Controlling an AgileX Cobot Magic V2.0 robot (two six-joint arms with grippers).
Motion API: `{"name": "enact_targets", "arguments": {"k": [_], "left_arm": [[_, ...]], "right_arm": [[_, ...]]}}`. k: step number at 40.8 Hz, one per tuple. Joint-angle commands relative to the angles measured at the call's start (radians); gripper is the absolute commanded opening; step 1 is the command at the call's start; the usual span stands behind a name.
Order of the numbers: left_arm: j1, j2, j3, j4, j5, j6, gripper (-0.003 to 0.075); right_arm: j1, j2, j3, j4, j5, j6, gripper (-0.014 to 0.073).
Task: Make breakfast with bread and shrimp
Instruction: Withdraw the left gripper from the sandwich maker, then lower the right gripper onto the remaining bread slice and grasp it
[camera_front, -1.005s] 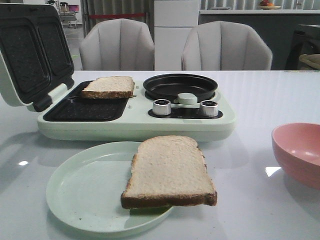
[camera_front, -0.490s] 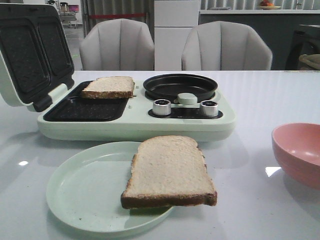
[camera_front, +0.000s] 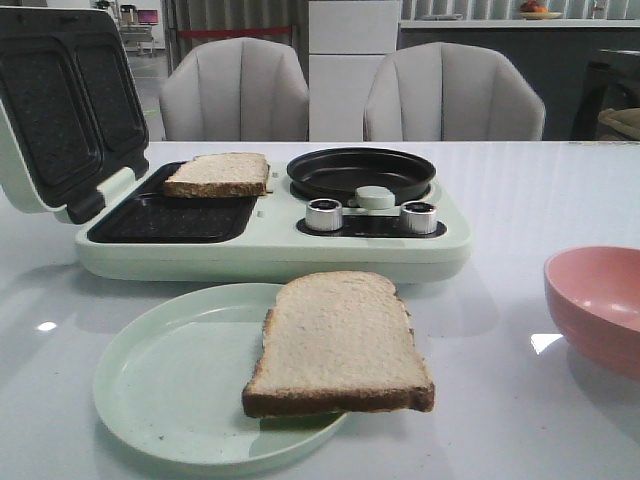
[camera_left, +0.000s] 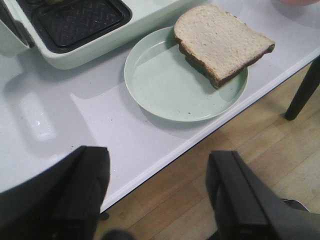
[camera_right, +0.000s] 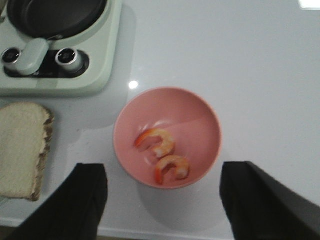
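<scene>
On the white table (camera_front: 520, 190) we see one bread slice (camera_front: 338, 345) on the plate (camera_front: 160, 380), another (camera_front: 217, 173) in the sandwich maker (camera_front: 270, 250); shrimp (camera_right: 162, 155) lie in the pink bowl (camera_right: 200, 120), ahead of our spread right gripper (camera_right: 162, 210); left gripper (camera_left: 157, 200) also spread, empty

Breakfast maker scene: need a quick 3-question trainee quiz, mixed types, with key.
1. True or false: one bread slice lies on the open breakfast maker's grill plate.
2. How many shrimp lie in the pink bowl?
3. The other bread slice is: A) wholly inside the green plate; B) on the plate, overhanging its rim; C) in the round black pan.

Key
1. True; the lid is up and the slice lies at the plate's back edge.
2. Two, side by side; the right wrist view shows them.
3. B. Both grippers, left and right, are open and hold nothing.
</scene>
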Motion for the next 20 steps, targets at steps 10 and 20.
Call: {"name": "enact_targets", "arguments": {"k": [10, 20], "left_arm": [[-0.008, 0.004, -0.026, 0.0, -0.077, -0.008, 0.0476], [-0.008, 0.004, -0.026, 0.0, -0.077, -0.008, 0.0476]], "right_arm": [[0.196, 0.227, -0.033, 0.233, 0.048, -0.143, 0.0578], [0.428, 0.429, -0.033, 0.364, -0.081, -0.143, 0.0578]]}}
